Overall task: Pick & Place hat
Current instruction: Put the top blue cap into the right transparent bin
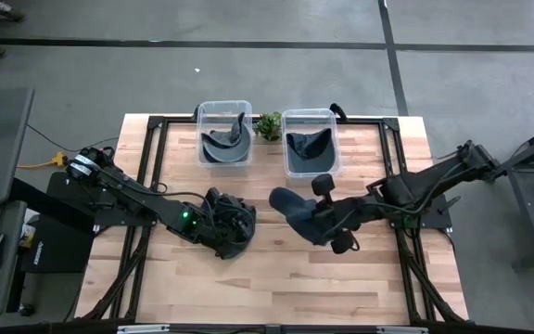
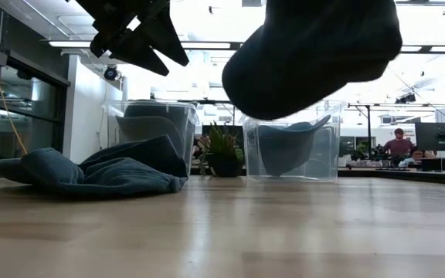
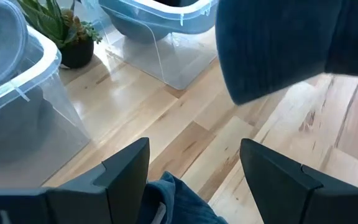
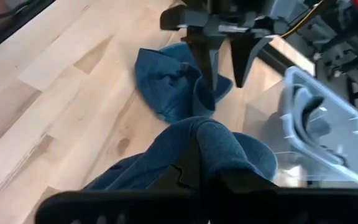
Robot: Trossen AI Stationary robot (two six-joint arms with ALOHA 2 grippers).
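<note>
Two dark blue hats are out on the table. One hat (image 1: 233,237) lies crumpled on the wood (image 2: 107,171), and my left gripper (image 1: 222,223) hangs part open well above it (image 3: 194,168), fingers slanting down without touching. My right gripper (image 1: 321,221) is shut on the other hat (image 1: 293,206), which is up in the air near the table's middle (image 2: 315,46). Two clear bins stand at the far side; each holds a hat. My right gripper pinches the second hat at a bunched fold (image 4: 211,146) between its two fingers. It comes at the hat at a downward slant, from the table's right. The hat is lifted clear of the table (image 2: 315,46), and its body bulges out beyond the fingertips toward the left.
The left bin (image 1: 225,134) and right bin (image 1: 311,141) stand at the far edge with a small potted plant (image 1: 269,125) between them. Bare wood stretches along the near side. People sit at desks in the room behind (image 2: 399,145).
</note>
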